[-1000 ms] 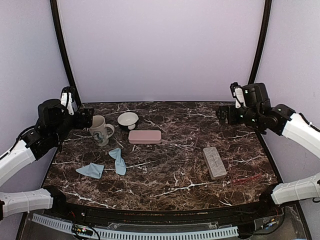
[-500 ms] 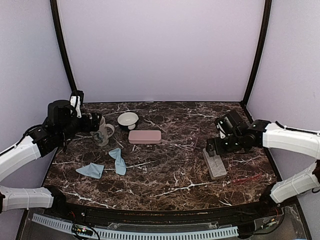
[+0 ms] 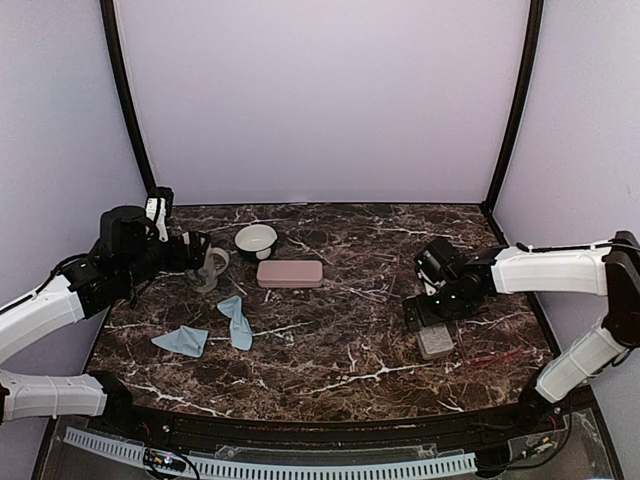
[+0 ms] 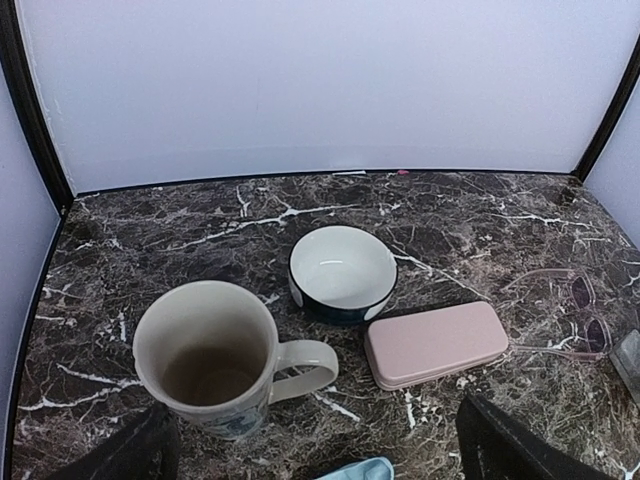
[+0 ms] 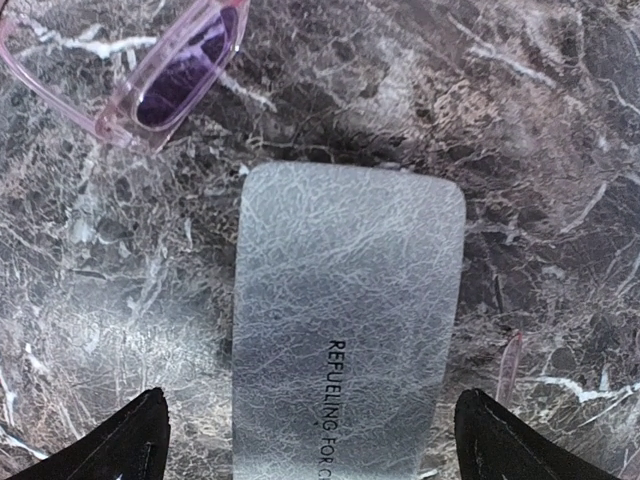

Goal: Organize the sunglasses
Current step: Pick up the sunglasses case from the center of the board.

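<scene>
One pair of sunglasses (image 3: pixel 492 355) with a thin red frame lies at the front right of the table. A second pair (image 5: pixel 170 75) has a pale pink frame and dark purple lenses; it lies just beyond the grey case (image 5: pixel 345 330) and also shows in the left wrist view (image 4: pixel 575 310). No black-framed pair shows. My right gripper (image 5: pixel 320 445) is open, its fingers on either side of the grey case's middle. My left gripper (image 4: pixel 325 462) is open and empty, above and just in front of the mug (image 4: pixel 210 360).
A closed pink case (image 3: pixel 289 273) lies left of centre, and a white bowl (image 3: pixel 256 239) stands behind it. Two light-blue cloths (image 3: pixel 236 320) (image 3: pixel 182 340) lie at the front left. A thin pink temple (image 5: pixel 510 365) lies right of the grey case.
My right arm has swung down from high at the right and now sits over the grey case. My left gripper has moved lower and closer to the mug.
</scene>
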Robot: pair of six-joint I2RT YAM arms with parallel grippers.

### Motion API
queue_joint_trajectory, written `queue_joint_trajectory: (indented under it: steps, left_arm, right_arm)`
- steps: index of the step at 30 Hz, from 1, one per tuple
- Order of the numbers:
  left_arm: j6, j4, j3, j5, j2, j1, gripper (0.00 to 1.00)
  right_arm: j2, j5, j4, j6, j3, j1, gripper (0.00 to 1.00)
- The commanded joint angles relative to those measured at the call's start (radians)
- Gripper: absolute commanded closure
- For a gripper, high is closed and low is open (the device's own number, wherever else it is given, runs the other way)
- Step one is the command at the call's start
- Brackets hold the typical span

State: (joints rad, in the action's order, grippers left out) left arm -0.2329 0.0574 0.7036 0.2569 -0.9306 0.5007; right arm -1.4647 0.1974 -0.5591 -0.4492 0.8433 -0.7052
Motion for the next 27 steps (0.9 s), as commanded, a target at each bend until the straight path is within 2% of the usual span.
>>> queue_joint_trajectory:
  steps: [1, 5, 10, 18, 27]
  left_arm:
    - [-0.013, -0.03, -0.013, -0.012, 0.016, 0.008, 0.01]
    - [-0.01, -0.035, -0.014, -0.021, 0.019, 0.013, 0.01]
    - [-0.011, -0.058, -0.032, -0.039, 0.03, 0.027, 0.01]
    - [-0.019, -0.11, -0.08, -0.061, 0.03, 0.062, 0.01]
    - [0.009, -0.216, -0.131, -0.139, 0.015, 0.089, 0.02]
  right_arm:
    - [-0.033, -0.027, 0.01, 0.019, -0.011, -0.006, 0.0]
    - [-0.054, -0.041, 0.029, 0.028, -0.032, -0.006, 0.01]
    - [-0.072, -0.036, 0.038, 0.031, -0.049, -0.007, 0.09]
    - [-0.04, -0.037, 0.03, 0.047, -0.032, -0.009, 0.27]
    - [0.036, -0.15, 0.036, 0.16, 0.01, -0.072, 0.48]
